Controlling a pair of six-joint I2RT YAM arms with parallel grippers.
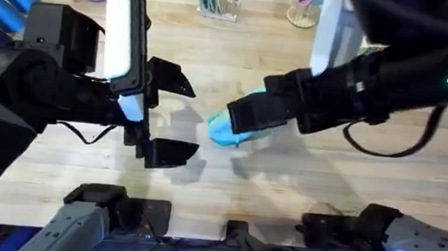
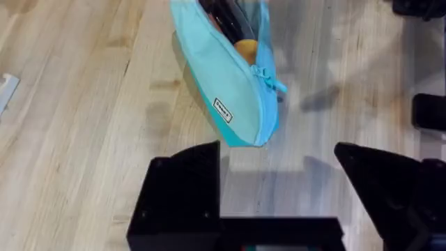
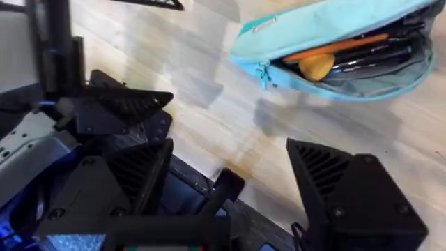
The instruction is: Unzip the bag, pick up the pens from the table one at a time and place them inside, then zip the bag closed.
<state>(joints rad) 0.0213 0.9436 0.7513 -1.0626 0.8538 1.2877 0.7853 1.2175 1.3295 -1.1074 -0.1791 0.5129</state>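
1. The bag (image 3: pixel 334 52) lies on the table (image 1: pixel 283 188) with its zip open; pens (image 3: pixel 341 47) are seen packed inside, an orange one among dark ones beside a yellowish lump, so loading appears done and closing is judged to be what remains.
2. The left gripper (image 2: pixel 279 174) is held with its fingers wide apart and empty, just short of the bag's closed end, where the zip pull (image 2: pixel 268 78) sits. That spot is judged to be chosen for reaching the pull.
3. The right gripper (image 3: pixel 230 181) is likewise spread and empty, raised above the table with the bag's open mouth just ahead of it. It is probably moving to pin the fabric while the zip is drawn.
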